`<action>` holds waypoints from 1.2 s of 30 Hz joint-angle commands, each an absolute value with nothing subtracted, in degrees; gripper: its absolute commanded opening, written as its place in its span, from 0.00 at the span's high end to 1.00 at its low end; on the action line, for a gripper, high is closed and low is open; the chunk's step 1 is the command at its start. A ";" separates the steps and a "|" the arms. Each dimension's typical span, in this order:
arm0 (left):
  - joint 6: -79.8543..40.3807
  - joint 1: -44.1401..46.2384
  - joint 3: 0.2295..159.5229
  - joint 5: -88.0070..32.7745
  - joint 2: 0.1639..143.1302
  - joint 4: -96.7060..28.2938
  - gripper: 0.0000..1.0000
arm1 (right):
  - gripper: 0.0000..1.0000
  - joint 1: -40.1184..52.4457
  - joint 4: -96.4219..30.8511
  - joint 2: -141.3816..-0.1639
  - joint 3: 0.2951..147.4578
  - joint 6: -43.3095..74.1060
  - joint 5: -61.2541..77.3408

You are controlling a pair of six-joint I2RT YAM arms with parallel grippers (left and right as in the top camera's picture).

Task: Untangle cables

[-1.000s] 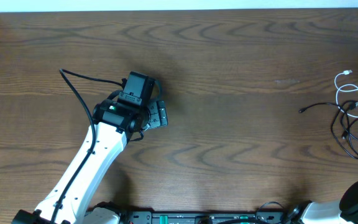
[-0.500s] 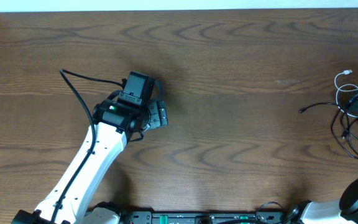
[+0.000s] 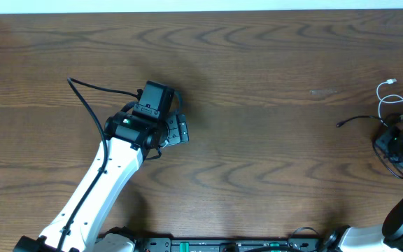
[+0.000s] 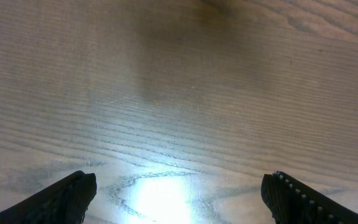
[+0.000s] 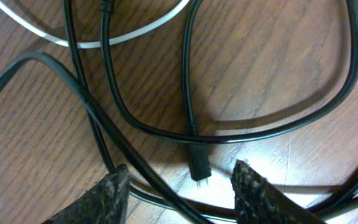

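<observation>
The cables lie tangled at the table's right edge: a white cord [image 3: 390, 101] and black cords [image 3: 359, 119]. My right gripper [image 3: 392, 144] is down on the pile, half open and closing. In the right wrist view its fingers [image 5: 178, 193] straddle several black cords [image 5: 135, 127] and a black plug end [image 5: 199, 166] with small prongs, with the white cord [image 5: 104, 42] looping above. My left gripper [image 3: 178, 128] is open and empty over bare wood at centre left, with nothing between its fingers [image 4: 178, 193].
The left arm's thicker black wire [image 3: 89, 94] runs along the arm and loops in the air to its wrist. The table's far edge [image 3: 201, 12] meets a white strip. The wooden table [image 3: 257, 105] lies between the arms.
My right arm has come in from the lower right and moved down over the cable pile, now covering part of the black cords. The left arm has not moved.
</observation>
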State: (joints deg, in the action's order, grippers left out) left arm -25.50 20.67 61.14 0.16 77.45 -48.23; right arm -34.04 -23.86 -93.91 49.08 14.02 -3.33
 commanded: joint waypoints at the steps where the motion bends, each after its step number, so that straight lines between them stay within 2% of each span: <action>1: -25.58 20.43 60.86 0.49 77.08 -48.82 0.10 | 0.74 -33.93 -22.90 -93.86 48.99 14.74 -4.38; 3: -25.58 20.43 60.86 0.49 77.08 -48.90 0.10 | 0.96 -34.20 -22.92 -93.84 49.45 15.16 -4.36; 4: -25.58 20.43 60.86 0.49 77.08 -48.90 0.10 | 0.99 -34.46 -23.16 -93.69 50.06 16.14 -4.16; 7: -25.58 20.43 60.86 0.49 77.08 -49.01 0.10 | 0.99 -36.84 -23.64 -90.65 54.33 17.89 5.54; 9: -25.58 20.43 60.86 0.49 77.08 -49.06 0.10 | 0.99 -41.19 -23.46 -86.72 58.54 25.56 14.02; 12: -25.58 20.43 60.86 0.49 77.08 -49.21 0.10 | 0.99 -45.34 -20.49 -83.57 59.79 29.82 19.27; 16: -25.61 20.43 60.86 0.47 77.08 -49.23 0.10 | 0.98 -50.28 -21.04 -82.43 59.79 30.79 19.57; 18: -25.61 20.43 60.86 0.47 77.08 -49.23 0.10 | 0.75 -50.72 -22.17 -82.81 59.77 31.27 19.59; 19: -25.61 20.43 60.86 0.47 77.08 -49.23 0.10 | 0.57 -50.68 -22.37 -82.89 59.77 31.24 19.68; 20: -25.61 20.43 60.86 0.49 77.08 -49.23 0.10 | 0.42 -50.46 -22.52 -82.89 59.77 31.24 19.77; 21: -25.61 20.43 60.86 0.47 77.08 -49.23 0.10 | 0.36 -50.46 -22.50 -82.89 59.77 31.27 20.21; 22: -25.61 20.43 60.86 0.47 77.08 -49.25 0.10 | 0.33 -50.28 -22.50 -82.89 59.77 31.24 20.86; 25: -25.58 20.43 60.86 0.47 77.08 -49.23 0.10 | 0.34 -49.08 -23.31 -82.89 59.77 31.18 25.69; 29: -25.56 20.43 60.86 0.51 77.08 -48.77 0.10 | 0.33 -44.71 -30.06 -82.89 59.77 25.23 27.79; 36: -18.96 20.43 60.86 1.15 77.10 -43.99 0.10 | 0.27 -28.42 -39.64 -82.89 59.77 10.07 24.47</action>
